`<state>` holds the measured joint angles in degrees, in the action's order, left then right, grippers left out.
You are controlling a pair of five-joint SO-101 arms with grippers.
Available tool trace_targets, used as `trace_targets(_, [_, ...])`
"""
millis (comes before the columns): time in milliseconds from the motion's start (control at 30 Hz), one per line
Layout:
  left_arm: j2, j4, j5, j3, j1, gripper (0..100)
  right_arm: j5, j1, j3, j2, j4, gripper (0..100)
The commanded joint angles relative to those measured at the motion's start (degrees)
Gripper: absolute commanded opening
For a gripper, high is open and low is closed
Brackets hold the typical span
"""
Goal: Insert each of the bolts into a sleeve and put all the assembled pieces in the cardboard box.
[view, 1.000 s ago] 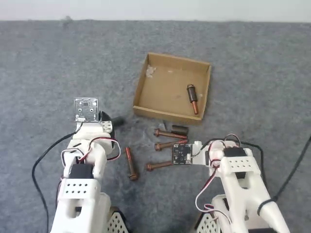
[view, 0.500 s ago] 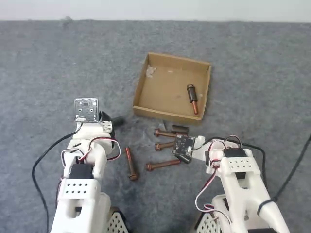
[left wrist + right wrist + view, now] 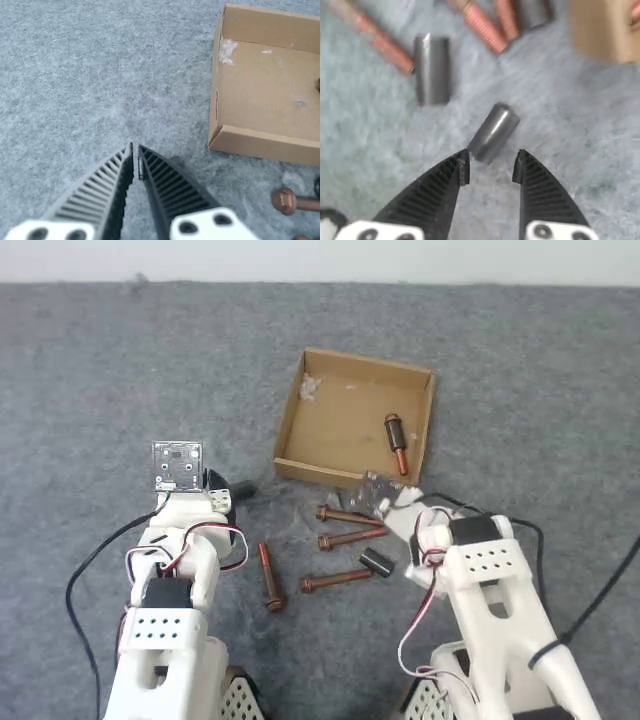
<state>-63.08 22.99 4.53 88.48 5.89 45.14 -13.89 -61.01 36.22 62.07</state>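
The grey carpet (image 3: 540,360) lay broad and bare round the work, giving free room on every side, and its nap would probably stop round parts rolling far. The cardboard box (image 3: 291,420) sat beyond the arms, open-topped, with low walls that a carried piece must clear. One assembled piece (image 3: 397,443) already lay inside it near the right wall. The left gripper (image 3: 135,149) hung over bare carpet near the box's corner, its fingers drawn together on nothing. The right gripper (image 3: 491,161) stood partly open, a sleeve (image 3: 493,131) lying just ahead of its tips, close against one finger, though contact could not be told. A second sleeve (image 3: 432,70) lay farther off. Four bolts (image 3: 349,538) lay loose between arms and box. Bolts and sleeves looked stiff, smooth and slippery, so the sleeve was probably best pinched across its middle.
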Motion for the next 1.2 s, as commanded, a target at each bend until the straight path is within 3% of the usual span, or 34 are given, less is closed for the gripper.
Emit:
trace_targets(0, [-1.14,-1.41,-0.18,-0.4,0.26,1,-3.43,-1.54,3.25,0.22,-3.47,15.9])
trace_targets(200, [-1.14,-1.41,-0.18,-0.4,0.26,1,-3.69,-1.63,1.76,-1.19,-7.25,16.0])
trace_targets(400, [-1.14,-1.41,-0.18,-0.4,0.26,1,-3.78,-1.19,1.23,-12.09,-12.88,15.9])
trace_targets(667, [-1.14,-1.41,-0.18,-0.4,0.26,1,-13.71,-1.19,5.27,-20.35,-12.7,15.9])
trace_targets(833, [-1.14,-1.41,-0.18,-0.4,0.26,1,-14.15,-1.27,5.27,-20.62,-12.7,15.7])
trace_targets(1000, [-1.14,-1.41,-0.18,-0.4,0.26,1,-14.24,-1.19,5.27,-20.62,-12.7,0.9])
trace_targets(1167, [-1.14,-1.41,-0.18,-0.4,0.26,1,-14.33,-1.1,5.19,-20.44,-10.86,1.7])
